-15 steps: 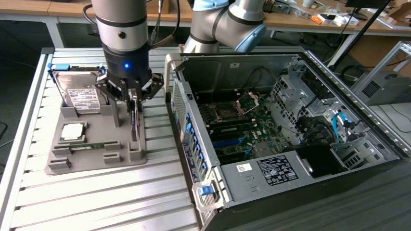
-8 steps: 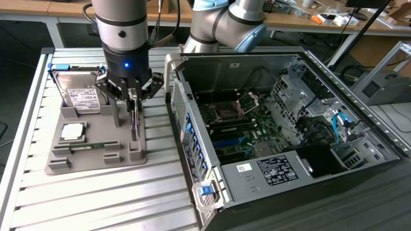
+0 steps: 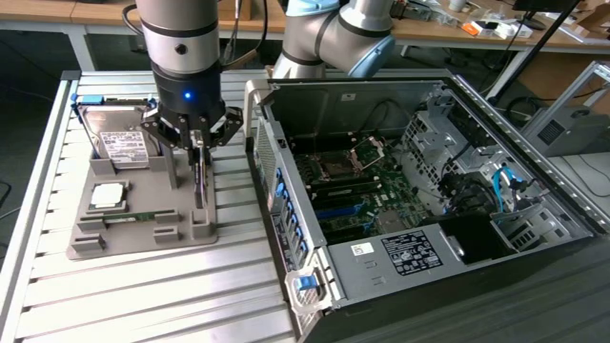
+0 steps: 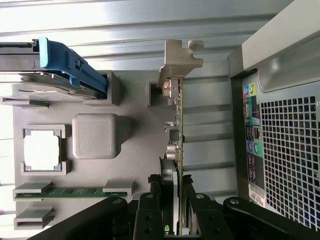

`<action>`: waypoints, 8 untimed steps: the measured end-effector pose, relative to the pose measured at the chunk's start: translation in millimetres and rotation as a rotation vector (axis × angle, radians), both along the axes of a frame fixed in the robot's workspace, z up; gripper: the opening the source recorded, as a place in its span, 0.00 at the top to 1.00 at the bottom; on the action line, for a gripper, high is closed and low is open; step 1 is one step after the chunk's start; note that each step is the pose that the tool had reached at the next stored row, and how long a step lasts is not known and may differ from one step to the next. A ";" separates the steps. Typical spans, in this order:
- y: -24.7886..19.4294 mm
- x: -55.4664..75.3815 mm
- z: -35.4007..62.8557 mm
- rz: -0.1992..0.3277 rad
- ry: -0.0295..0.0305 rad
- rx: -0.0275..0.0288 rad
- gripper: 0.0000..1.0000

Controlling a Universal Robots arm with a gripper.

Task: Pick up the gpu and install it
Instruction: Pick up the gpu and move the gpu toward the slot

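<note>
On the exterior view's left, a grey tray (image 3: pixel 143 239) sits on the slatted counter (image 3: pixel 143 300). At the tray's right side the gpu (image 3: pixel 198 182) stands upright, edge-on. The risk, as I judge it: the thin card could tilt, slip, or snag on the tray. The claw (image 3: pixel 196 146) is partly closed, pinching the gpu's top edge. The open case (image 3: pixel 324 107) stands to the right.

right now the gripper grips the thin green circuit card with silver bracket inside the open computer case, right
No: the gripper grips the thin green circuit card in the grey holder tray beside the open metal computer case, as the exterior view shows.
</note>
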State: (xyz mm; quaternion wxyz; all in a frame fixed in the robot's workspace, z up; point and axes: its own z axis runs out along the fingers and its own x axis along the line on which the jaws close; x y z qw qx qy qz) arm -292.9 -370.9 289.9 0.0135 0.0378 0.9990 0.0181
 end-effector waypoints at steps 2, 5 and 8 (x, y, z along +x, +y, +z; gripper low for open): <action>0.0 0.0 0.3 0.000 0.0000 0.0000 0.73; 0.0 0.0 2.1 0.000 0.0001 0.0000 0.73; 0.0 0.0 2.6 0.000 0.0001 0.0000 0.73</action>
